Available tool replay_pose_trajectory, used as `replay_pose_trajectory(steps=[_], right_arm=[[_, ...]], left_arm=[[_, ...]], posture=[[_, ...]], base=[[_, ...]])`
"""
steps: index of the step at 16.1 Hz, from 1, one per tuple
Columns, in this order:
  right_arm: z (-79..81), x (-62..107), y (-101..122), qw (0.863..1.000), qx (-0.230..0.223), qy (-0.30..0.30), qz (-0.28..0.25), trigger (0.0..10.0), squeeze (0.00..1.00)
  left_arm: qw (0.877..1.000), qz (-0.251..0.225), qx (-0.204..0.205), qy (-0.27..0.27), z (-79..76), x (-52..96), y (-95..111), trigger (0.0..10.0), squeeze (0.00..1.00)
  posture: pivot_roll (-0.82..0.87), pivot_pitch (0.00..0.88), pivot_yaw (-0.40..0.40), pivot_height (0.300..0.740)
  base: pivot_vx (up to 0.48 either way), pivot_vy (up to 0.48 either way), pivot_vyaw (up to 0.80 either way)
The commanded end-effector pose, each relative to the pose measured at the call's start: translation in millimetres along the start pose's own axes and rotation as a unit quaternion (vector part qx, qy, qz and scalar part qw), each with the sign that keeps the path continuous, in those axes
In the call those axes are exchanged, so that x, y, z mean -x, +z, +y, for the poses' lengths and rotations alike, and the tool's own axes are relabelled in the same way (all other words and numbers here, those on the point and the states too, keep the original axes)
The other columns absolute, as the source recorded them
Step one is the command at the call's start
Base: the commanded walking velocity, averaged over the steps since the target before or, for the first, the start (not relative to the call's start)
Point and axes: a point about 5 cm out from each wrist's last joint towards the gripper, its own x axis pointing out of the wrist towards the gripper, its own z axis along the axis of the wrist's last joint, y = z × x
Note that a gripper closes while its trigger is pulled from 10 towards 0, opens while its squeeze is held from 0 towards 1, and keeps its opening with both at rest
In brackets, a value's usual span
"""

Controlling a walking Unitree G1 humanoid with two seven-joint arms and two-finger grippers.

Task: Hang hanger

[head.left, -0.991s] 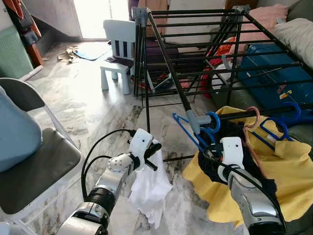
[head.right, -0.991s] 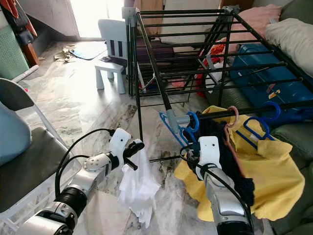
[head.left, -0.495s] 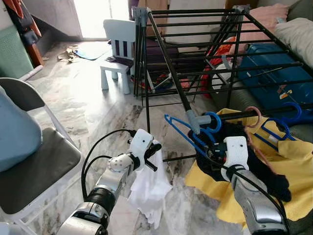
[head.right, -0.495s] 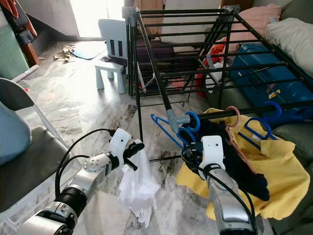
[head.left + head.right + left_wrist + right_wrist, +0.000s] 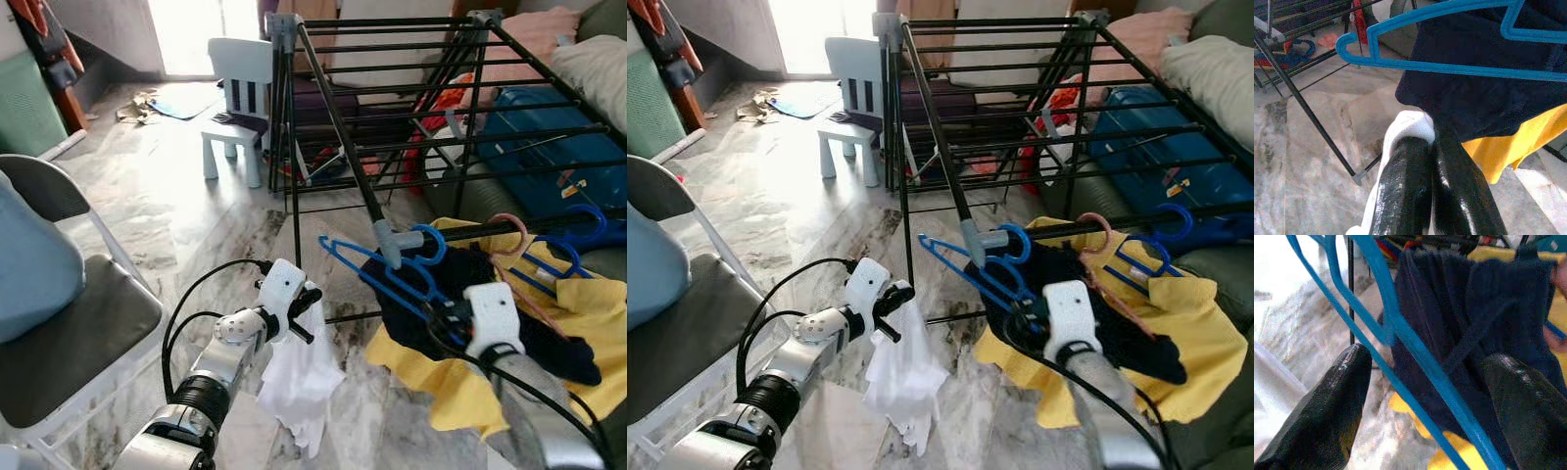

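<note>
On my right wrist camera the right gripper (image 5: pixel 1425 391) has its two black fingers (image 5: pixel 1322 406) spread wide, and the lower bar of the blue hanger (image 5: pixel 1400 333) crosses the gap between them with a dark navy garment (image 5: pixel 1459 308) just behind it; I can't tell whether either pad touches the plastic. From the head camera I see that gripper (image 5: pixel 453 318) at the front edge of the drying rack (image 5: pixel 411 108), right against the navy cloth. The blue hanger (image 5: pixel 377 274) has its hook over the rack's lowest front bar, next to the grey corner joint, and it tilts out towards the open floor with the navy garment hanging behind it. A yellow garment (image 5: pixel 460 392) hangs below and behind the navy one, with more blue hangers (image 5: pixel 573 240) and a pink one further along the same bar.

My left gripper (image 5: pixel 1432 161) has its fingers pressed together, pinching a white cloth (image 5: pixel 1405 129). In the head view the left gripper (image 5: pixel 309 305) is low over the marble floor (image 5: pixel 196 225), well apart from the rack, and the white cloth (image 5: pixel 299 387) dangles from it. A white child's chair (image 5: pixel 235 98) stands beyond, and a grey-seated chair (image 5: pixel 69 323) is at my left.
</note>
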Motion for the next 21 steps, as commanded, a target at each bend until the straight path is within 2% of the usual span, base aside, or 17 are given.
replay_pose_trajectory(steps=[1,3,8,15,21], right_arm=[[-1.5,2.7,4.4,1.0,0.005,0.009,-0.006,10.0,0.0],[-4.8,4.9,3.2,1.0,0.002,0.023,0.001,10.0,0.0],[2.3,9.3,1.6,0.997,-0.003,0.073,0.012,10.0,0.0],[-4.9,11.4,0.2,0.998,0.001,0.057,0.018,10.0,0.0],[0.0,3.5,-9.5,0.998,-0.011,0.053,0.043,10.0,0.0]], left_arm=[[1.0,-0.004,-0.009,0.0,0.3,-2.3,5.4,10.0,0.0],[1.0,-0.004,-0.01,-0.002,-0.5,-2.7,5.3,10.0,0.0],[1.0,-0.001,-0.013,-0.001,0.3,-2.1,4.3,10.0,0.0],[1.0,0.001,-0.017,-0.003,-0.1,-2.7,4.7,10.0,0.0],[1.0,0.002,-0.02,-0.003,-0.8,-4.0,5.6,10.0,0.0]], posture=[[-0.03,0.0,-0.042,0.74],[-0.03,0.0,-0.042,0.74],[-0.03,0.0,-0.04,0.74],[-0.03,0.0,-0.033,0.74],[-0.03,0.0,-0.033,0.74]], base=[[0.0,0.0,0.0],[0.0,0.0,0.0],[0.0,0.0,0.0],[0.0,0.0,0.0],[0.0,0.0,0.0]])
